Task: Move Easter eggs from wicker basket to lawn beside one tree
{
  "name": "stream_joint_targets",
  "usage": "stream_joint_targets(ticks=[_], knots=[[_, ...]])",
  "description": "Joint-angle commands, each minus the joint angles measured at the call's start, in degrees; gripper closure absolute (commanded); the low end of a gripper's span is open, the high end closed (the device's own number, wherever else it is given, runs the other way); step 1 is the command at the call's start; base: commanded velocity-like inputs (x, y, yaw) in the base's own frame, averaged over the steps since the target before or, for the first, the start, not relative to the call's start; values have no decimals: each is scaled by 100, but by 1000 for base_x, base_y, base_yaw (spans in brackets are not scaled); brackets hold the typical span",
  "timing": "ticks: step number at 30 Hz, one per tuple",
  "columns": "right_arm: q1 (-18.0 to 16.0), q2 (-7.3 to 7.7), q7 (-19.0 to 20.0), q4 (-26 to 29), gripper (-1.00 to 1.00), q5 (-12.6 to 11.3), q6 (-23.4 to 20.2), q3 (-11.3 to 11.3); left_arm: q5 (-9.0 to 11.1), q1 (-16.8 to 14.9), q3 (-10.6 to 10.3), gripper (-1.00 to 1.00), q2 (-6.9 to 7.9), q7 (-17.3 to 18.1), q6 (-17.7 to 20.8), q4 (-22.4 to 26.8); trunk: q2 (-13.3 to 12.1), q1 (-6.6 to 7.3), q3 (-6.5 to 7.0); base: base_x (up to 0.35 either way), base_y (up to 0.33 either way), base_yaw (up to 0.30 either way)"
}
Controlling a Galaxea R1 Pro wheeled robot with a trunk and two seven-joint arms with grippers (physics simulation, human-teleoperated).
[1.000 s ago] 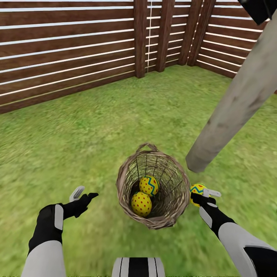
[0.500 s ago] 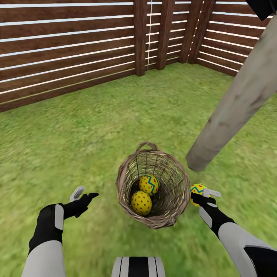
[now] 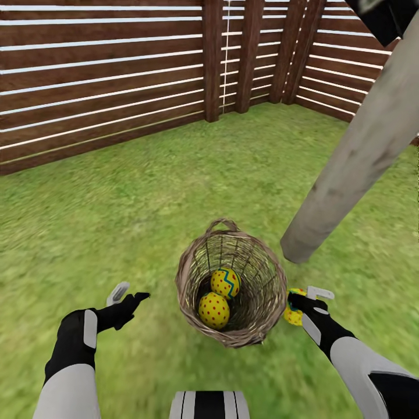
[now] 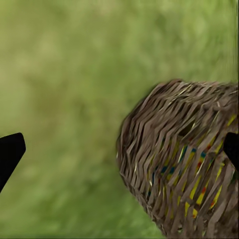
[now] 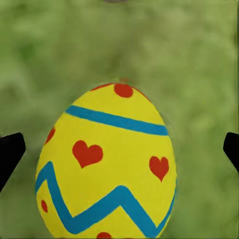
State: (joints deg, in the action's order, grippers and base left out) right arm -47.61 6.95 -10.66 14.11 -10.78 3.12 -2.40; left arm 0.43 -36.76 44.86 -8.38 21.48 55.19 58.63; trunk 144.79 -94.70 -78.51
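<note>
Right gripper (image 3: 299, 302) spread wide, its fingertips clear of the egg (image 5: 107, 164) between them on the grass (image 3: 145, 192) beside the basket (image 3: 256, 326), long axis running away from the gripper. Left gripper (image 3: 129, 295) open, empty.

The wicker basket (image 4: 181, 164) stood on the lawn (image 4: 64, 99), seen from its outer side. Between its brown woven strands showed yellow patches with blue and red marks. The two black fingertips (image 4: 10, 152) of the left hand (image 4: 119, 152) were wide apart; one lay before the basket's wall.
</note>
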Motion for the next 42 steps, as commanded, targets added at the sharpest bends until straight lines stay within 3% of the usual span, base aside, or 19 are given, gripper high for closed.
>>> stream_joint_targets(ticks=[1,7,13,23,33,42], knots=[[-2,-1,2,-4,-100,-56,30,-6,0,-6,23,-100,-7,14,35,3,0,3,19,0,0,0],[-2,-2,2,-4,-100,-56,30,-6,-10,-6,23,-100,-9,13,-9,-108,-8,19,152,0,0,0],[-2,-1,2,-4,-100,-56,30,-6,-166,-6,15,-100,-6,-27,-479,-457,-16,34,285,-103,0,0],[-2,-1,-2,-4,-100,-59,30,-6,-193,-6,14,-100,-6,-30,-509,-493,-29,60,506,-324,0,0],[-2,23,-6,-4,-100,-77,30,-20,-193,-6,14,-100,-6,-30,-518,-512,-43,86,728,-71,0,0],[-2,11,-6,-12,-100,-75,30,-15,-193,-6,12,-100,-6,-30,-650,-700,-55,109,927,-307,0,0]])
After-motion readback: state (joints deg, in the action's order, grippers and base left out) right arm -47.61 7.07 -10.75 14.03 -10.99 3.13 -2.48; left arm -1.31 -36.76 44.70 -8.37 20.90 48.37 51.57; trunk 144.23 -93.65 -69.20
